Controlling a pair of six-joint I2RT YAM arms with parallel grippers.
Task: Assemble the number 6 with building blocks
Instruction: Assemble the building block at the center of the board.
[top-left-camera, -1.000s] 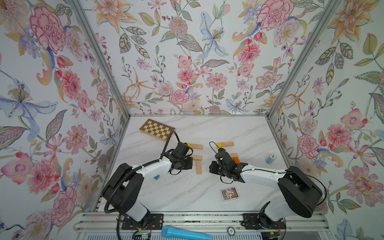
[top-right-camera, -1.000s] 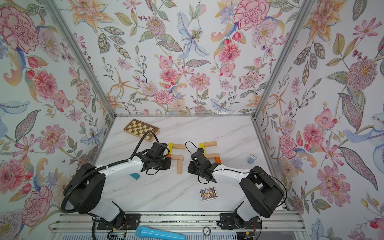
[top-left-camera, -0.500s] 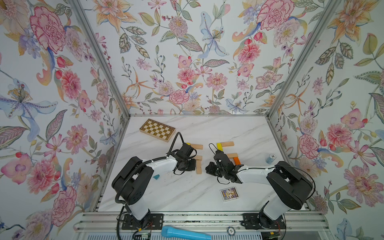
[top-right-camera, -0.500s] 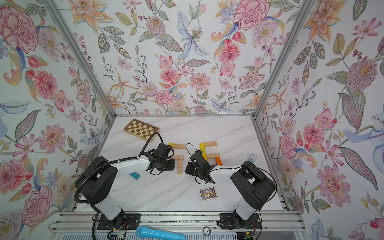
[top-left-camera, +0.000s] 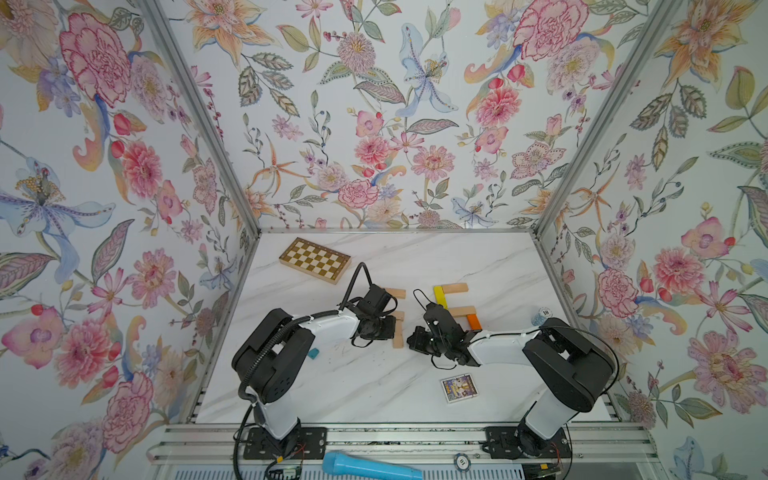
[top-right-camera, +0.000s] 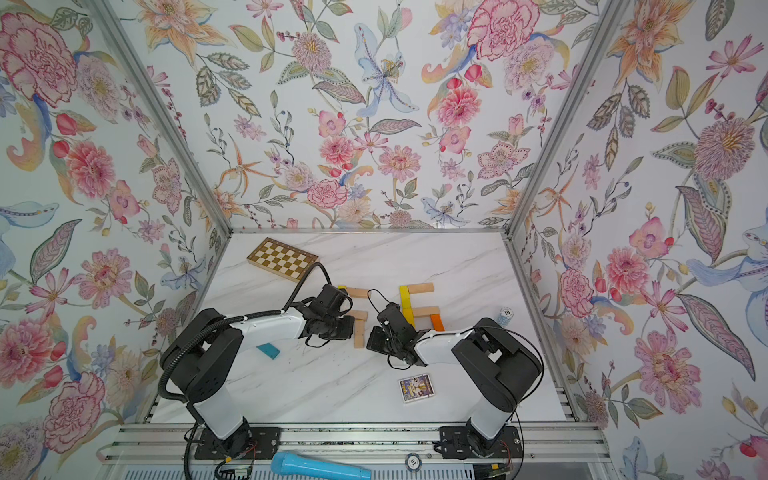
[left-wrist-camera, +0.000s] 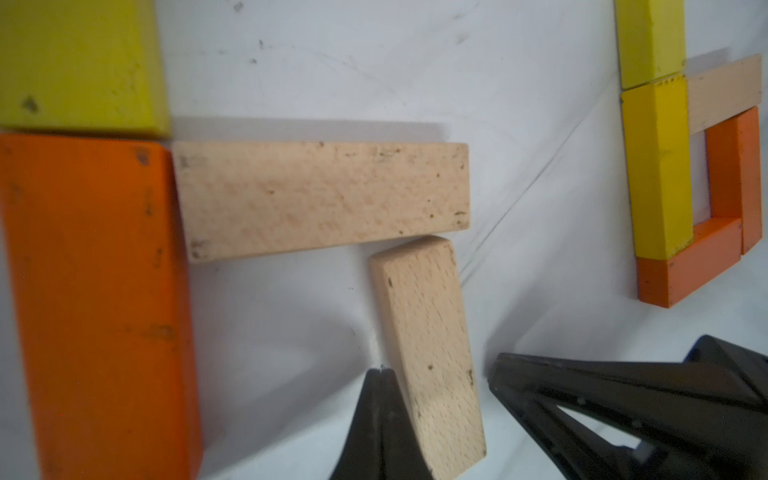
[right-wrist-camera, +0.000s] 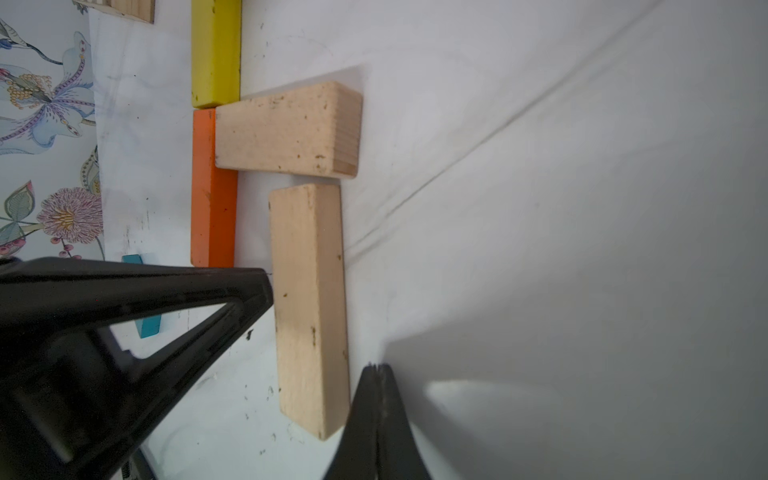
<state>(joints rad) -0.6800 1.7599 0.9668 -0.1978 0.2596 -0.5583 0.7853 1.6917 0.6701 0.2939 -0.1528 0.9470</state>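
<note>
Elbows (top-left-camera: 272, 353) farther inward now; building blocks (top-left-camera: 455, 288) on marbled tabletop (top-left-camera: 374, 386), floral walls (top-left-camera: 374, 124).

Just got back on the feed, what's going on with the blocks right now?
Both grippers are shut and hold nothing. The left gripper and right gripper flank a loose beige plank, apparently nudging it square under the horizontal beige plank of an unfinished 6. That figure has a yellow plank and an orange plank as its spine, but no bottom bar yet. A closed 6 lies beside it. A teal block lies apart, unused.
</note>
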